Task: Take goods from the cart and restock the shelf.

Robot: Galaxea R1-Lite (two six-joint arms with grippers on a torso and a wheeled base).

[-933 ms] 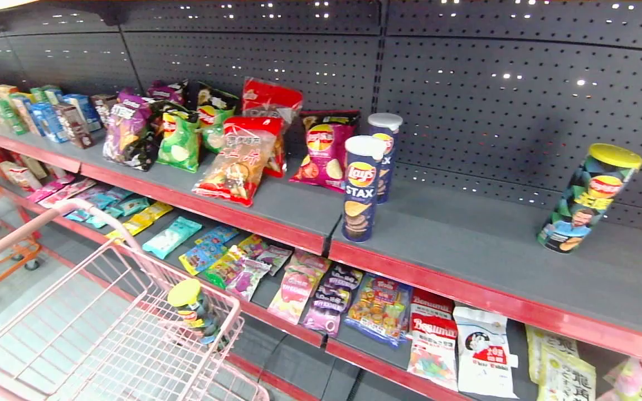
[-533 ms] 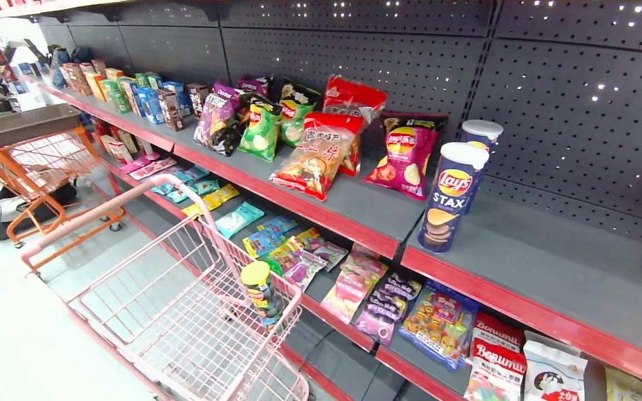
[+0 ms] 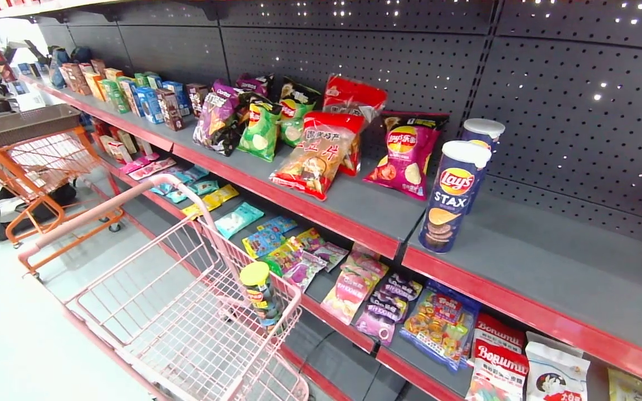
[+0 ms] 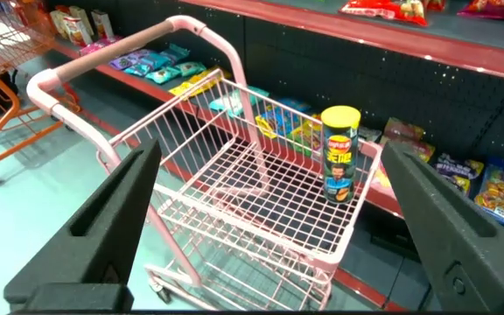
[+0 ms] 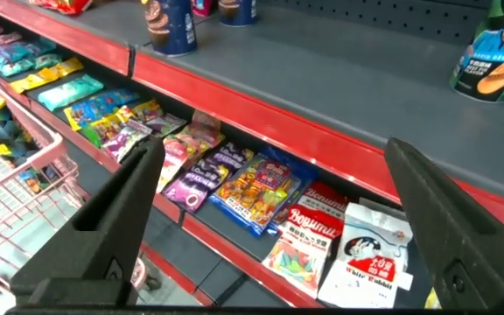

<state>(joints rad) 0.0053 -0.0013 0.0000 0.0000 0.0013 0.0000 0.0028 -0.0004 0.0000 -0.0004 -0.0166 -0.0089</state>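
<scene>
We see the pink cart standing on the floor in front of the shelf, on the left side of the head view. One can with a yellow lid stands upright inside the cart, in the corner of the basket closest to the shelf.

Our left pincer hangs above the cart with its two black fingers wide apart, holding nothing. The yellow-lidded can shows between them, farther off. Our right pincer is in front of the shelf's red front edge, its fingers also wide apart and empty, above the packets on the lower board.

On the upper board, two blue cans with white lids stand upright, one behind the other, the front one near the edge. Just to their left is a cluster of chip bags, some lying flat and some propped up. Farther left is a row of small boxes.

Well apart to the right, a green can stands on the same board, with bare grey surface between it and the blue ones. The lower board carries flat sweet packets laid in rows. An orange cart stands beyond the pink one, farther along the aisle.
</scene>
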